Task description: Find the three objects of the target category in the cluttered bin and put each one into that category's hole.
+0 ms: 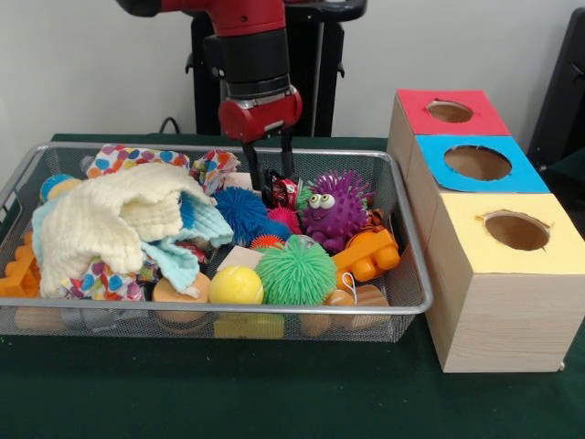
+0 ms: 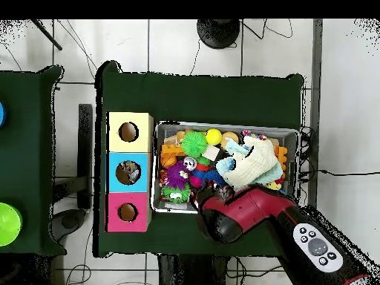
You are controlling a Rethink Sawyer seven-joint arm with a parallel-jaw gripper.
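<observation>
The wire mesh bin (image 1: 416, 265) sits on the green table, full of toys and cloths. My gripper (image 1: 271, 194) hangs down into its far middle with the fingers apart, between a blue spiky ball (image 1: 242, 210) and a purple spiky ball (image 1: 334, 208). A small shiny thing, silvery with red (image 1: 285, 190), lies right by the fingertips; it may be a can. I see what looks like another can between the green and purple spiky balls. The blue-surround hole (image 1: 477, 163) is in the middle of the wooden box on the right. In the overhead view my arm (image 2: 245, 211) hides the gripper, and something greyish shows inside the blue hole (image 2: 128, 172).
A pale yellow cloth (image 1: 119, 219) covers the bin's left half. A green spiky ball (image 1: 295, 272), a smooth yellow ball (image 1: 236, 285) and an orange toy (image 1: 366, 254) lie at the front. The red hole (image 1: 450, 111) and the yellow hole (image 1: 516, 230) flank the blue one.
</observation>
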